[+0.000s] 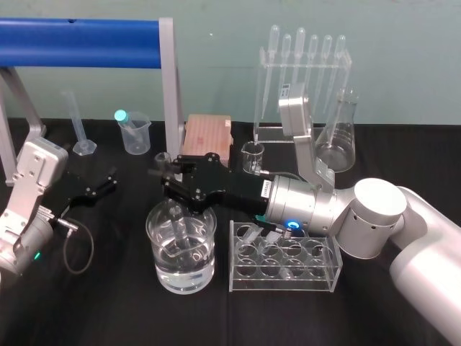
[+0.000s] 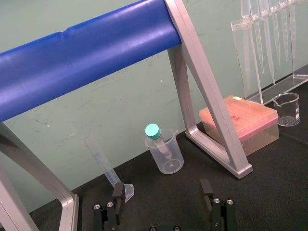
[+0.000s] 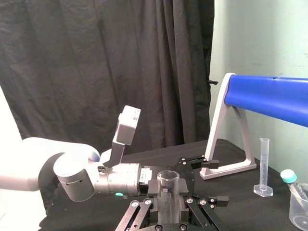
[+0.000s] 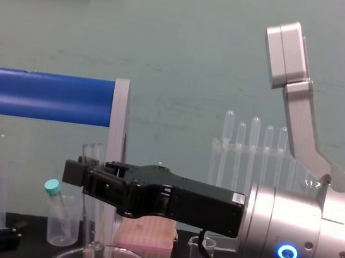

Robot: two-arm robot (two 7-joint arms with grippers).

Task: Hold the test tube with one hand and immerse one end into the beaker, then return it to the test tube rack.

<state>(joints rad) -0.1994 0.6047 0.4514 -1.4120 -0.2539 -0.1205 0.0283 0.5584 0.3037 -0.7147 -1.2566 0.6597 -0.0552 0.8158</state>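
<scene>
The test tube point(image 1: 176, 225) is a slim clear glass tube standing nearly upright, its lower end dipped in the water of the wide glass beaker point(image 1: 155, 220). My right gripper point(image 1: 173, 189) hovers over the beaker's rim and is shut on the tube's upper part. In the right wrist view the tube's open mouth point(image 3: 168, 179) rises between the black fingers point(image 3: 144, 209). In the chest view the tube point(image 4: 92, 155) sticks up past the gripper point(image 4: 89, 182). The clear test tube rack point(image 1: 284, 256) stands just right of the beaker. My left gripper point(image 1: 97, 189) rests open at the left, holding nothing.
Behind stand a blue bar on a metal frame point(image 1: 170, 86), a pink box point(image 1: 207, 135), a small glass beaker point(image 1: 253, 155), a pipette stand point(image 1: 302, 79) and a conical flask point(image 1: 338, 140). At back left are a plastic beaker with a teal-capped tube point(image 1: 135, 131) and a graduated cylinder point(image 1: 79, 126).
</scene>
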